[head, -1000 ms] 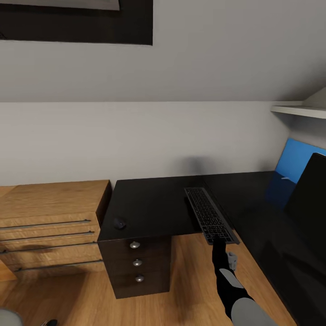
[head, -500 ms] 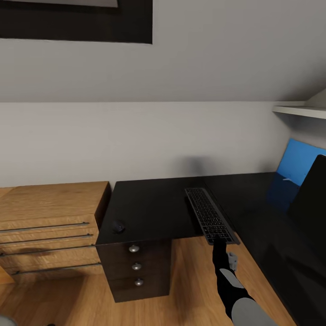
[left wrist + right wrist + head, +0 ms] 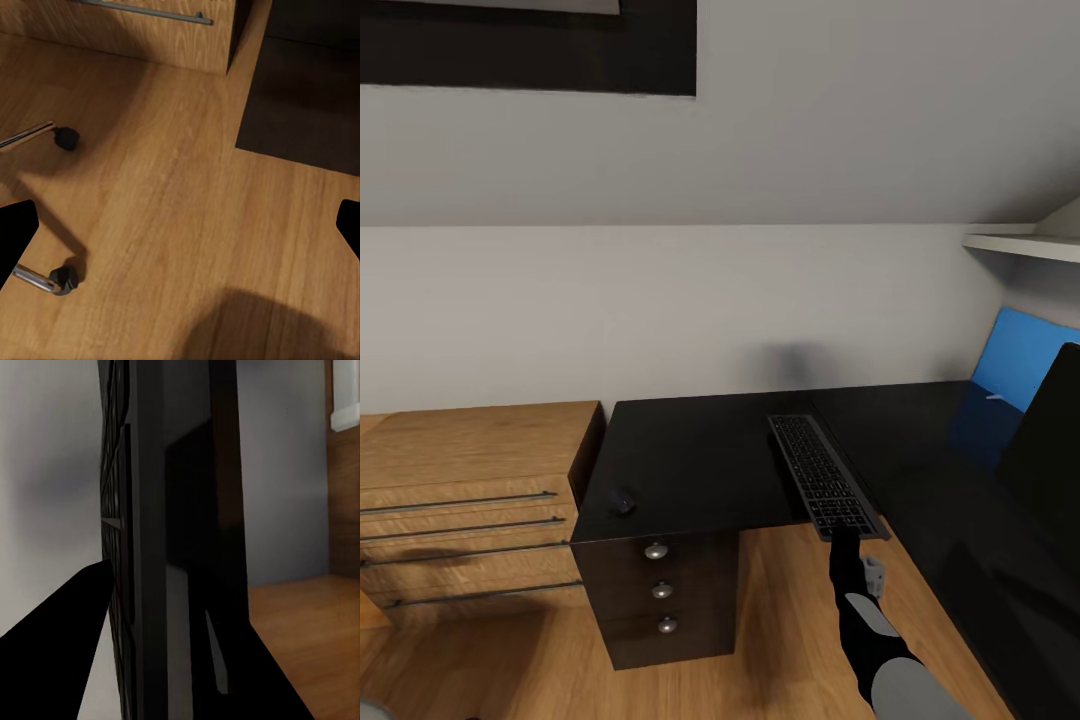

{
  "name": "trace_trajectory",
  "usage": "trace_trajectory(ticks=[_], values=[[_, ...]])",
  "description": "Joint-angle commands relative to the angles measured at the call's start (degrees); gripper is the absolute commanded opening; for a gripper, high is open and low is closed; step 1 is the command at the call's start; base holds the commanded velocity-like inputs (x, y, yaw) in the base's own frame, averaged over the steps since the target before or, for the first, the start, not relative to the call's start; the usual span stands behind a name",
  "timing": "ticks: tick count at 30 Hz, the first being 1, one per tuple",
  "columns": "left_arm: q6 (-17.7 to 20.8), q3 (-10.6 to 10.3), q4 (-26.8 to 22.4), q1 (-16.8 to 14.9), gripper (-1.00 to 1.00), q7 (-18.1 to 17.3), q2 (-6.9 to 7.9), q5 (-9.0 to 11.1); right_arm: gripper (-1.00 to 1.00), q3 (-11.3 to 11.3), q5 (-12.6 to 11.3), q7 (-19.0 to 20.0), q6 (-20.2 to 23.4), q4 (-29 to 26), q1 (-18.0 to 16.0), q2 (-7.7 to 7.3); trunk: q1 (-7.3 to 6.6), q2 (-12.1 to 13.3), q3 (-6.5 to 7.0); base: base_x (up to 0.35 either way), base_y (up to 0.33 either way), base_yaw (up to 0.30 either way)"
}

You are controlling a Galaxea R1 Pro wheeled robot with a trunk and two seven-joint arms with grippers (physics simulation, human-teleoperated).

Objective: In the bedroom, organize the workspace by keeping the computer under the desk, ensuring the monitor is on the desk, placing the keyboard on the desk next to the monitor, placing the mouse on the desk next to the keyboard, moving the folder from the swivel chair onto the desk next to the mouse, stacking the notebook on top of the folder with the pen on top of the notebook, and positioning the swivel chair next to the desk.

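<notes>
Drifted a little since a second ago, and only as a whole head picture (so camera motion, not the furniture's): wooden drawer unit (image 3: 470,450) and black pedestal slid slightly, while keyboard (image 3: 825,478) and right gripper (image 3: 844,534) kept their places relative to each other. Clamped now on the keyboard's near short end, that right gripper, with dark fingers (image 3: 60,637) either side of the slab seen edge-on in the right wrist view (image 3: 150,547). Lies lengthwise straight out from the pincer toward the wall, far end leaning slightly left, near end hanging past the front edge of the desk (image 3: 700,460); resting on the black top or held just above it, hard to say. Stands off to the right of the keyboard, well apart, at the picture's edge: monitor (image 3: 1050,440), in front of the blue back panel (image 3: 1020,365). Judged from that: next move a swing of the long axis rightward and onto the deeper wing, beside the screen, and clearly a job for the right arm, already holding it. Spread wide and empty, the left gripper (image 3: 180,229), hanging over bare floor near the swivel chair's chrome legs. Counted: one keyboard, one monitor, one small dark mouse (image 3: 623,503) near the desk's left front corner, three round knobs (image 3: 656,549) on the pedestal drawers, two casters (image 3: 66,137).
</notes>
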Motion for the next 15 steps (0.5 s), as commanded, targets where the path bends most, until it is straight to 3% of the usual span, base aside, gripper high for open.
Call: trace_trajectory(ticks=[1,7,15], values=[[-0.2,0.1,0.0,0.0,1.00,0.1,-0.04,0.0,-1.00,0.0,-0.6,0.3,0.0,0.0,0.0,-0.01,0.00,0.0,-0.06,0.000,0.000,0.000],[-0.2,0.1,0.0,0.0,1.00,0.1,0.01,0.0,-1.00,0.0,-0.5,0.3,0.0,0.0,0.0,-0.17,0.00,0.0,-0.06,0.000,0.000,0.000],[-0.2,0.0,0.0,0.0,1.00,0.2,-0.02,0.0,-1.00,0.0,-0.4,0.3,0.0,0.0,0.0,-0.37,1.76,-3.2,-1.50,0.000,0.000,0.000]])
